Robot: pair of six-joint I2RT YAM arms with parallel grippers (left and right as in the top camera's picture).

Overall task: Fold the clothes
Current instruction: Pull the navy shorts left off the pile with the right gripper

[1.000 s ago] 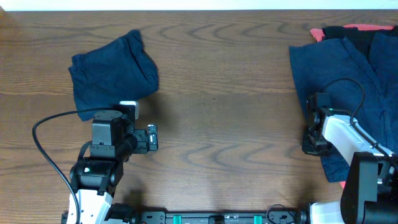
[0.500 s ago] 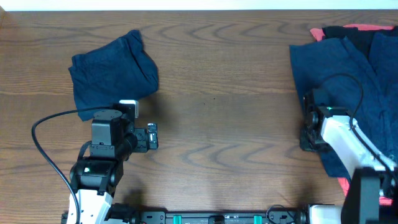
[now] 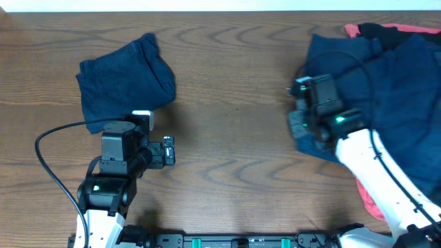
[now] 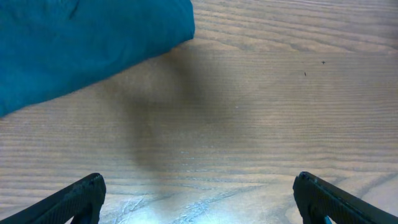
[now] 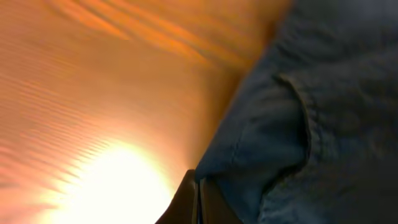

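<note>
A folded pair of navy shorts (image 3: 124,76) lies at the far left; its corner shows in the left wrist view (image 4: 81,50). My left gripper (image 3: 169,151) is open and empty over bare wood, just below that pair; its fingertips (image 4: 199,199) are wide apart. A second pair of navy shorts (image 3: 386,89) lies spread at the right. My right gripper (image 3: 298,124) is shut on its left edge (image 5: 261,155) and holds the cloth pulled leftward.
A red and black garment (image 3: 386,31) lies under the shorts at the far right, and red cloth (image 3: 368,200) shows by the right arm. A black cable (image 3: 52,165) loops beside the left arm. Bare wooden table (image 3: 234,103) lies between the two pairs.
My right gripper has moved left and away from me, dragging the edge of the right shorts with it. The left arm has not moved.
</note>
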